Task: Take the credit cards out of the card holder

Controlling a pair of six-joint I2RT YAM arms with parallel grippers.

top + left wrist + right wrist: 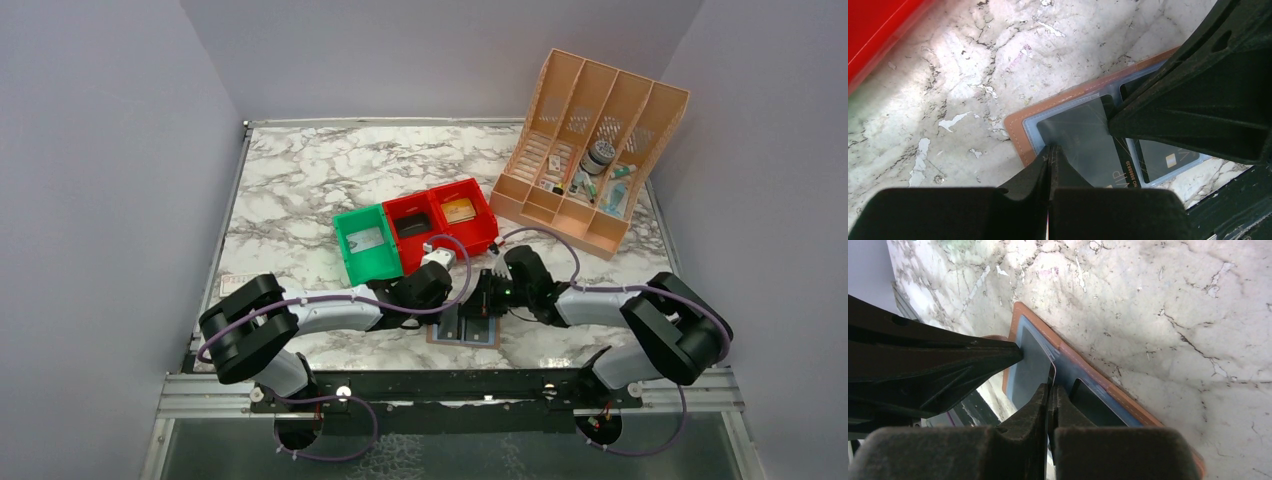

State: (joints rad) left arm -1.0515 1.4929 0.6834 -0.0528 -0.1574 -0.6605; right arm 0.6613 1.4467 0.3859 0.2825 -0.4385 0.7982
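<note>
**A:** Where is the card holder?

**B:** The card holder (478,338) lies open and flat on the table (300,190), close to the arm bases, pockets facing up. A dark card (1080,132) sits under one clear pocket. A second dark card (1165,159) sits under the pocket beside it. Neither is out yet.

**A:** And the grippers?

**B:** Both are on the holder. The left gripper (1050,150) has its jaws pressed together, tips down at a pocket corner just inside the holder's brown rim. The right gripper (1050,385) is closed too, with its tips at a thin pale lip near the holder's middle. I can't tell whether either is pinching film or card.

**A:** Why both arms on it?

**B:** My guess is that one pins the holder so it can't slide while the other teases out a card's edge. The pockets grip, and a thin card offers little to catch.

**A:** What's beyond it?

**B:** Just past the holder stand a green bin (375,265) and two red bins (475,238), probably for the freed cards. Farther off, beyond and to the right, stands a peach file rack (575,100), which looks unrelated.
</note>
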